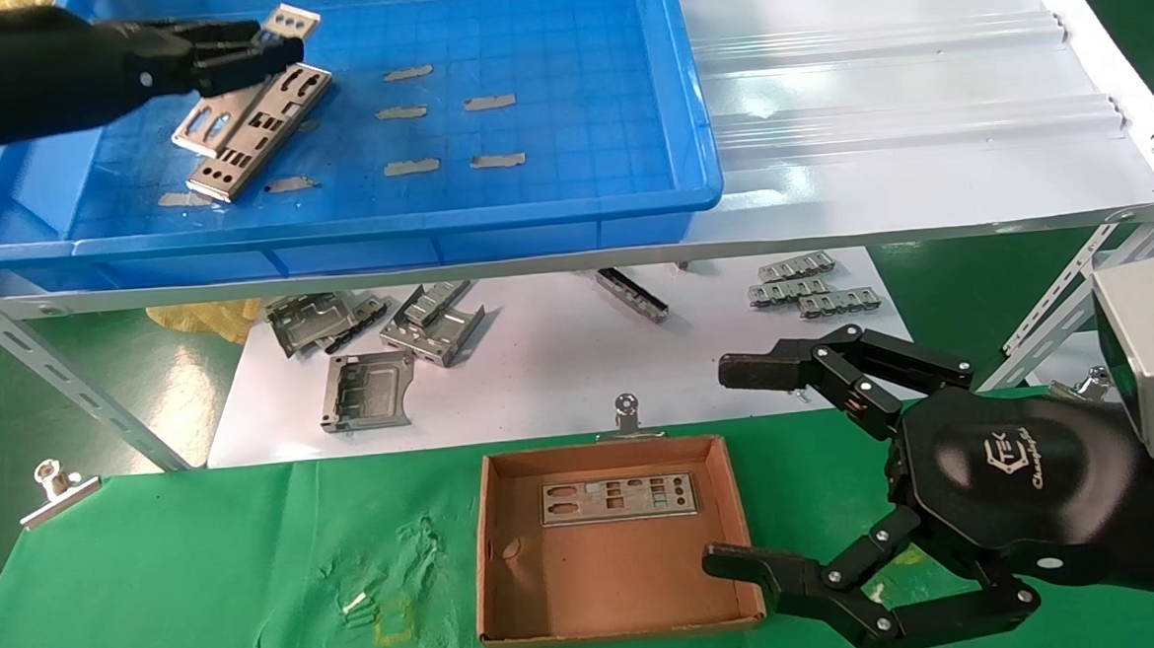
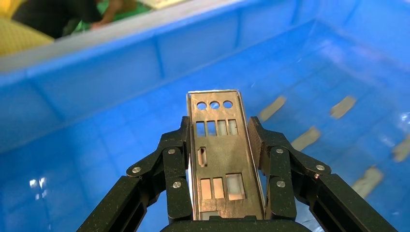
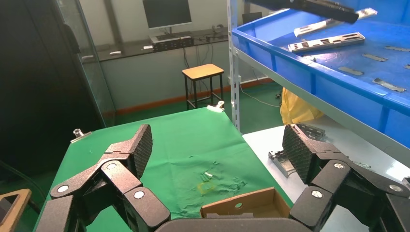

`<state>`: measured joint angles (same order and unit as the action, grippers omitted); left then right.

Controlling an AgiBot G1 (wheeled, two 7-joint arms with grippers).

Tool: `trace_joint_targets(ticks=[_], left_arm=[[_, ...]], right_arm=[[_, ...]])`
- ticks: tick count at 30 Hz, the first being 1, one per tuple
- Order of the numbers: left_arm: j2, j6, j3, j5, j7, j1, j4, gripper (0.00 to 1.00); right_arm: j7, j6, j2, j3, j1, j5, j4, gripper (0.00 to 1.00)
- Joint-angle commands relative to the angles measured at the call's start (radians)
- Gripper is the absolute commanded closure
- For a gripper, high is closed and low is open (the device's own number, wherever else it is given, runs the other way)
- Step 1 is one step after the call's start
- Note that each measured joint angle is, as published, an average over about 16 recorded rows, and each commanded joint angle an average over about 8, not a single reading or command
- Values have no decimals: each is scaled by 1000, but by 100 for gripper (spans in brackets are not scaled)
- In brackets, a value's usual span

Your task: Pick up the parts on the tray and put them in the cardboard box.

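Observation:
The blue tray (image 1: 384, 221) stands on the shelf at the back left. One part lies at its left end. My left gripper (image 1: 256, 49) hovers just above it, shut on a second part (image 1: 290, 21). In the left wrist view that plate (image 2: 217, 154) runs lengthwise between the fingers (image 2: 176, 159), clear of the tray floor. The cardboard box (image 1: 485, 556) sits on the green cloth in front, with one part (image 1: 618, 499) lying flat inside near its far wall. My right gripper (image 1: 723, 464) hangs open and empty at the box's right side, also seen as the right gripper (image 3: 217, 145).
Grey tape strips (image 1: 408, 111) dot the tray floor. Bent grey brackets (image 1: 368, 389) and small metal pieces (image 1: 812, 287) lie on the white sheet under the shelf. A white ribbed sheet (image 1: 900, 80) lies right of the tray. Clips (image 1: 57, 485) hold the green cloth (image 1: 205, 580).

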<state>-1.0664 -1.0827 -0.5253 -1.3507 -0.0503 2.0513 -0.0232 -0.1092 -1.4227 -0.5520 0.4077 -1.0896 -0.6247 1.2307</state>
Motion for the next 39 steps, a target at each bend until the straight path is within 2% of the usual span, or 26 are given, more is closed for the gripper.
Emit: trace_joint_targets(ticks=[1,6,14,19,25,28,32,39], left_arm=[[6,-18,6,9,5,6,-6,100],[30,-155,19,30,21,15,-24,100],[64,-446,21,47,56,-6,-75,100],[75,-525,-3,86,68,-82,-193,100],[131,-524,-92,246,26,-282,-521,100],[163,-498,-149,288,15,-360,-667,100],[150,-395,-207,236,57,-431,-762,100],[34,-159,-259,104,189,-560,-783,100]], right_arm=[[0,0,0,0,0,0,0,0],[0,0,0,0,0,0,0,0],[0,0,0,0,0,0,0,0],[0,0,0,0,0,0,0,0],[0,0,0,0,0,0,0,0],[0,0,0,0,0,0,0,0],[0,0,0,0,0,0,0,0],[0,0,0,0,0,0,0,0]])
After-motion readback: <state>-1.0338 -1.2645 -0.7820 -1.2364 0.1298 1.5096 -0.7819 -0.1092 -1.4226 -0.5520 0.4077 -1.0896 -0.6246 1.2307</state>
